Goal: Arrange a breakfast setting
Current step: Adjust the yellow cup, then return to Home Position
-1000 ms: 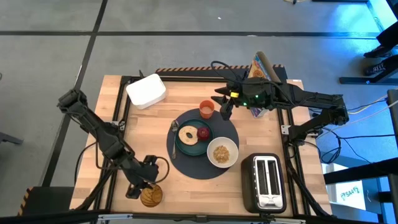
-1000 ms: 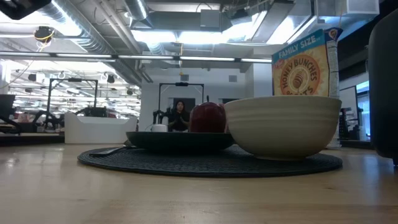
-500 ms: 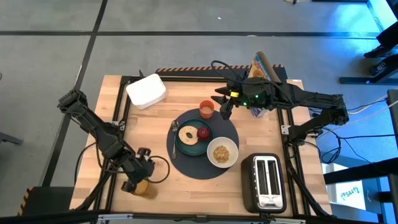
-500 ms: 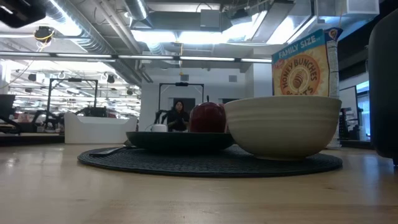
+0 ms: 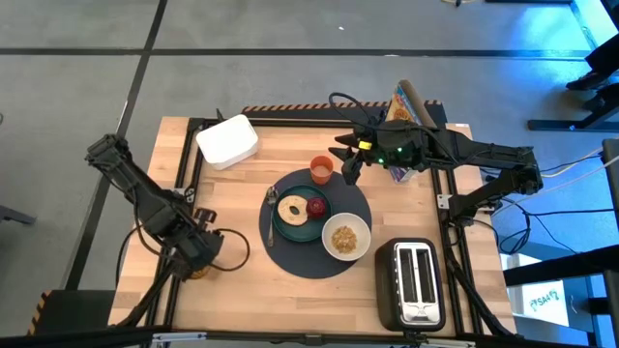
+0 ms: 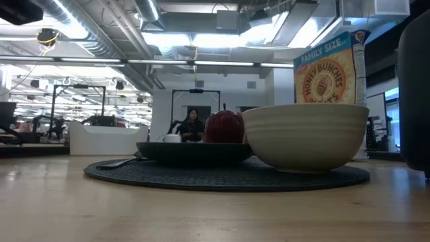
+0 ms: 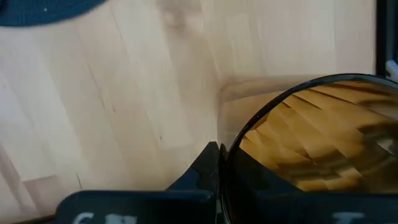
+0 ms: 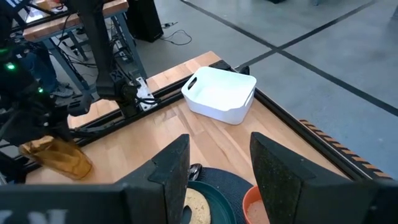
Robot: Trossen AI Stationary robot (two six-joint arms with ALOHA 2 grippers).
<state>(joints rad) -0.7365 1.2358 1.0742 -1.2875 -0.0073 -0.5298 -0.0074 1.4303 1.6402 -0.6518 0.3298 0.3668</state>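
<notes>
A round dark-blue placemat (image 5: pixel 290 253) lies mid-table. On it rest a teal plate (image 5: pixel 290 230) with a tan bagel (image 5: pixel 291 208) and a small red fruit (image 5: pixel 316 206), a white bowl (image 5: pixel 346 237) and a metal utensil (image 5: pixel 271 208). A small orange cup (image 5: pixel 321 169) stands at the mat's far edge. My right gripper (image 5: pixel 350 166) hovers open just right of the cup. My left gripper (image 5: pixel 200 259) is at the table's left edge, shut on an amber faceted glass (image 5: pixel 198 274). My left gripper holds the amber glass at its dark rim (image 7: pixel 227 155). One finger (image 7: pixel 208 167) lies against the outside of the rim; the other finger is on the inside. The fingers come from above. In the right wrist view the glass (image 8: pixel 59 157) looks tilted.
A white bin (image 5: pixel 227 140) stands at the far left. A cereal box (image 5: pixel 404 104) stands at the far right behind my right arm. A toaster (image 5: pixel 414 285) stands at the near right. A person (image 6: pixel 191 124) sits in the room behind the table.
My left gripper has carried the amber glass from the table's near edge toward the left edge and a little toward the far edge. My right gripper has kept still.
</notes>
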